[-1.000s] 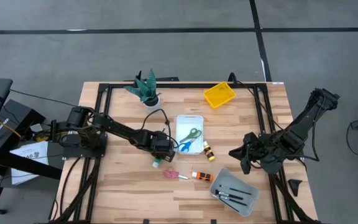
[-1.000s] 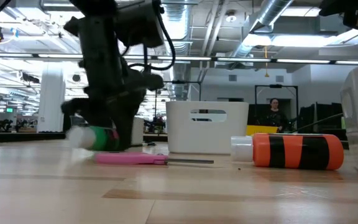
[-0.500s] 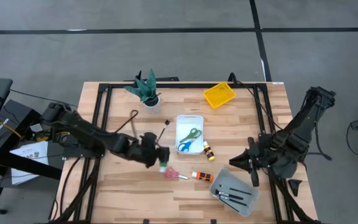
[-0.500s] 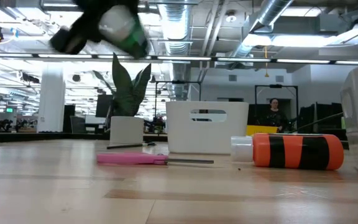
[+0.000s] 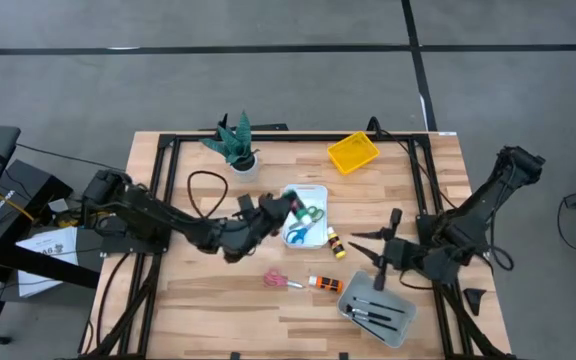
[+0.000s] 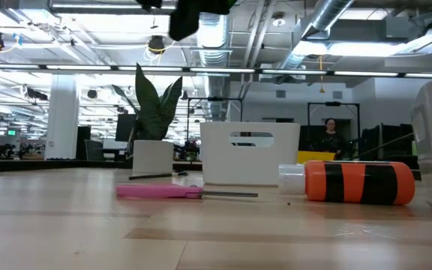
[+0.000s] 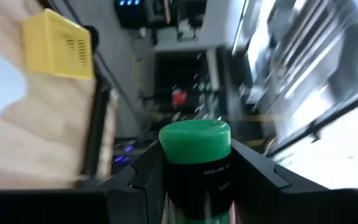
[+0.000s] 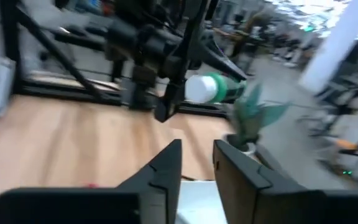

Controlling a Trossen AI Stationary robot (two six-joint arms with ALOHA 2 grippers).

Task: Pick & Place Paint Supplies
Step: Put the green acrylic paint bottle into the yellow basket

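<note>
Holding scissors, the white tray; brushes fill the grey tray.

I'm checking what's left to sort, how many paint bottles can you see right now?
3. A green paint bottle is clamped in the left gripper over the white tray; a small yellow bottle lies right of that tray; an orange bottle lies by the grey tray. Others may be hidden.

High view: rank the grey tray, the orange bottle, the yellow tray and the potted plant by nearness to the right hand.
From the right hand:
1. Grey tray, just below it in the picture.
2. Orange bottle, left of that tray.
3. Yellow tray, at the far edge.
4. Potted plant, far-left corner.
</note>
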